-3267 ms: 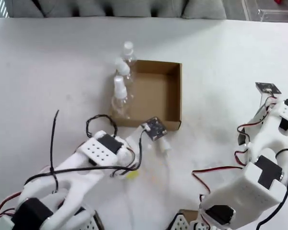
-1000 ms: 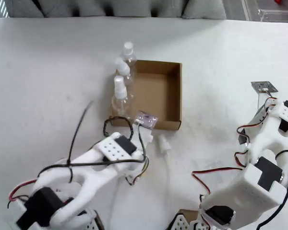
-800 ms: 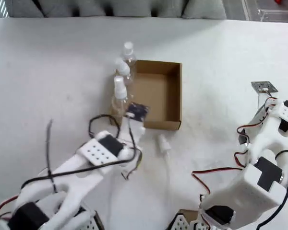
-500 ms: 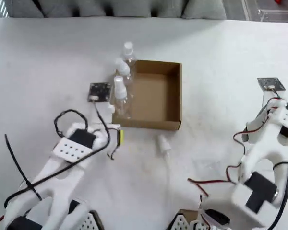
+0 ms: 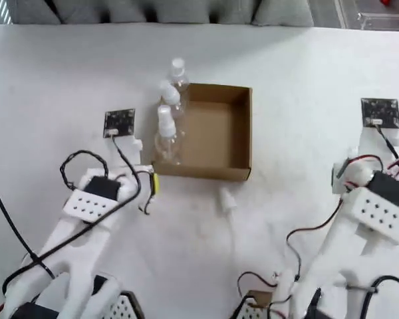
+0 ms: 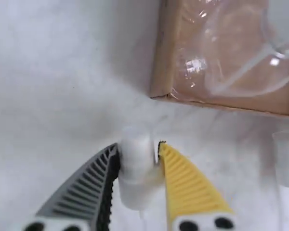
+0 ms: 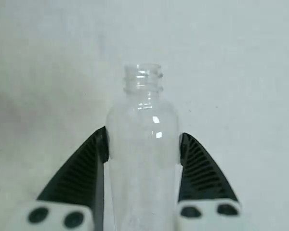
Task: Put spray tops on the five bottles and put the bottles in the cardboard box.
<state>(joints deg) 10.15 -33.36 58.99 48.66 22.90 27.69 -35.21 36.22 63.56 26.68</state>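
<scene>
From above, the cardboard box [image 5: 219, 136] sits mid-table with three capped bottles [image 5: 166, 126] along its left wall. The left arm [image 5: 93, 199] is just off its front-left corner and the right arm [image 5: 376, 212] well apart. At the left wrist, the left gripper [image 6: 137, 147] pinches a spray top [image 6: 134, 168] close to that corner, so it should draw clear first. At the right wrist, the right gripper [image 7: 142, 135] clamps an uncapped bottle [image 7: 142, 91]. The two are best joined over the bare table [image 5: 279, 179] in front of the box, with the top lowered straight into the neck and kept clear of the loose spray top [image 5: 226, 198].

You are looking at a robot test place: two robot arms [image 5: 86, 203] on a white table [image 5: 306, 66], grey cushions [image 5: 186, 12] behind.
</scene>
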